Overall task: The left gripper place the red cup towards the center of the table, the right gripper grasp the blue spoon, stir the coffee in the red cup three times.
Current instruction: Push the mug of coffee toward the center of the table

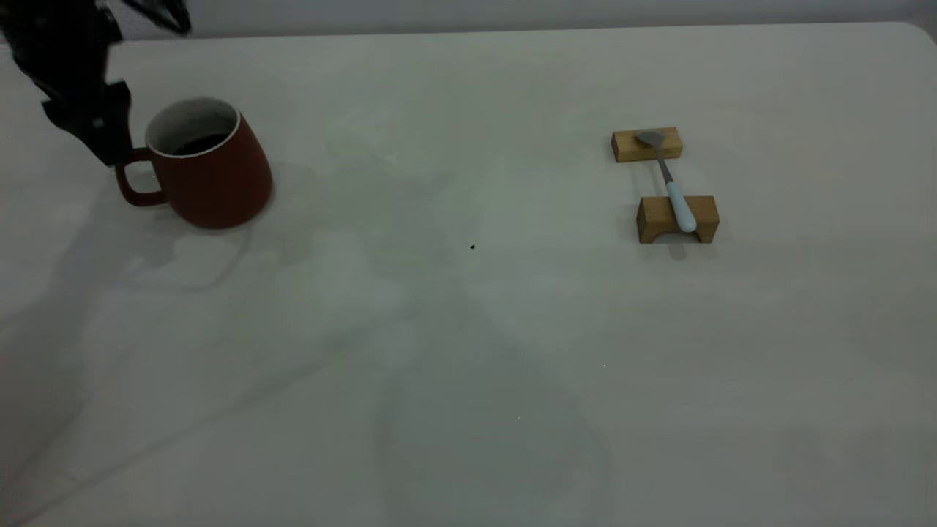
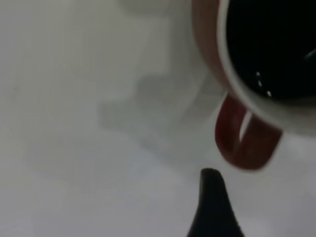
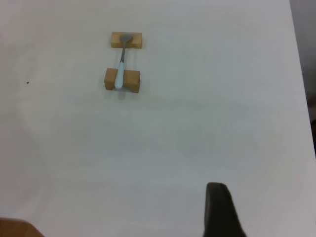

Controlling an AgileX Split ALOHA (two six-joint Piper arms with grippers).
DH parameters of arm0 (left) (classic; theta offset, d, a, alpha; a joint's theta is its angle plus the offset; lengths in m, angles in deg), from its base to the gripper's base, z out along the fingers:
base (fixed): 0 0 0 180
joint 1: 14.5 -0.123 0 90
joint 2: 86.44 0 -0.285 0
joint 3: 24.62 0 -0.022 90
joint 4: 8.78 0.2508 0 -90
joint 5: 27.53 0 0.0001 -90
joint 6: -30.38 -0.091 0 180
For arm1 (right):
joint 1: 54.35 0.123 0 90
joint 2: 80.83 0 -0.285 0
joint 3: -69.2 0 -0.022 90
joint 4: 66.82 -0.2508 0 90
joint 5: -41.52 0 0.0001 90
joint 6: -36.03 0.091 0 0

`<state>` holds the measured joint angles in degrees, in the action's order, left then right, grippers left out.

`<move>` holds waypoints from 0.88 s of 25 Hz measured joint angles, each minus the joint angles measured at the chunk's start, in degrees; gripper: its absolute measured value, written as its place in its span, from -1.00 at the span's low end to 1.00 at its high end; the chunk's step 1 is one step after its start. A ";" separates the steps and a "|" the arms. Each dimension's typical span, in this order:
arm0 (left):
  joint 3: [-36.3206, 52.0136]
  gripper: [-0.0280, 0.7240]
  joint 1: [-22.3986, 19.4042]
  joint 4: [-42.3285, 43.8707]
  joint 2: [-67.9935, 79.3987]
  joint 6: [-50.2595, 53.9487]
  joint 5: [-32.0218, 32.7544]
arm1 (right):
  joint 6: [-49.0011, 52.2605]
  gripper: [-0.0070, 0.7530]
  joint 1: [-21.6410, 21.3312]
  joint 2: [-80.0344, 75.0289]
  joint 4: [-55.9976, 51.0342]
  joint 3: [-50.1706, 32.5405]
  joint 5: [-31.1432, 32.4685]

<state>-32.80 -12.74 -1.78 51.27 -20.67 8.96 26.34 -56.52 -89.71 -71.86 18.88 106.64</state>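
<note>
Red cup [image 1: 208, 165]: stands upright on the table [image 1: 468, 351] near the far left corner in the exterior view, well away from the centre. Dark red outside, white inside and at the rim; loop handle turned toward the left edge. Coffee [image 1: 199, 143], dark, lies low inside it.

Left gripper [image 1: 99, 132]: just beside the cup's handle, on its outer side, with the arm rising out of the top left corner. In the left wrist view one black fingertip [image 2: 213, 197] shows close to the handle but apart from it; the cup [image 2: 247, 98] is not held. How wide the jaws stand cannot be told.

Blue spoon [image 1: 670, 183]: on the right half of the table, well apart from the cup. It bridges two wooden blocks: the grey bowl rests on the far block [image 1: 647, 144], the pale handle on the near block [image 1: 677, 219], which has an arched cut-out underneath.

Small dark speck [image 1: 472, 247]: on the bare tabletop between cup and spoon.

Right gripper: seen only in the right wrist view as one black fingertip [image 3: 222, 210], well short of the spoon [image 3: 121, 64] and blocks. Jaw width cannot be told.
</note>
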 joint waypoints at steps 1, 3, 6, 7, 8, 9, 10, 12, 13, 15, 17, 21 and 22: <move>-0.34 0.65 0.11 0.17 1.00 -1.13 -0.40 | 0.00 0.32 0.00 0.00 0.00 0.00 0.00; -1.00 0.65 0.41 0.63 2.80 -2.47 -1.66 | 0.00 0.32 0.00 0.00 0.00 0.00 0.00; -1.58 0.64 1.06 1.21 4.69 -3.37 -3.24 | 0.00 0.32 0.00 0.00 0.00 0.00 0.00; -1.72 0.64 1.15 1.74 5.19 -3.51 -3.52 | 0.00 0.32 0.00 0.00 0.00 0.00 0.00; -1.83 0.62 1.28 2.36 5.52 -3.63 -3.93 | 0.00 0.32 0.00 0.00 0.00 0.00 0.00; -1.90 0.60 1.42 2.80 5.86 -3.74 -4.65 | 0.00 0.32 0.00 0.00 0.00 0.00 0.00; -1.90 0.55 1.69 3.36 6.11 -3.80 -5.39 | 0.00 0.32 0.00 0.00 0.00 0.00 0.00; -1.90 0.39 2.26 4.29 6.22 -4.15 -6.73 | 0.00 0.32 0.00 0.00 0.00 0.00 0.00; -1.90 0.29 2.71 4.98 6.22 -4.21 -7.40 | 0.00 0.32 0.00 0.00 0.00 0.00 0.00; -1.90 -0.02 3.54 6.59 6.22 -4.26 -8.37 | 0.00 0.32 0.00 0.00 0.00 0.00 0.00; -1.90 -0.34 4.66 7.84 6.22 -4.32 -8.64 | 0.00 0.32 0.00 0.00 0.00 0.00 0.00; -2.11 -0.37 7.15 8.66 6.22 -4.32 -9.26 | 0.00 0.32 0.00 0.00 0.00 0.00 0.00; -2.11 -0.37 8.07 8.66 6.22 -4.10 -9.27 | 0.00 0.32 0.00 0.00 0.00 0.00 0.00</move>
<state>-34.91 -4.67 6.88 57.49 -24.77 -0.31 26.34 -56.52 -89.71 -71.86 18.88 106.64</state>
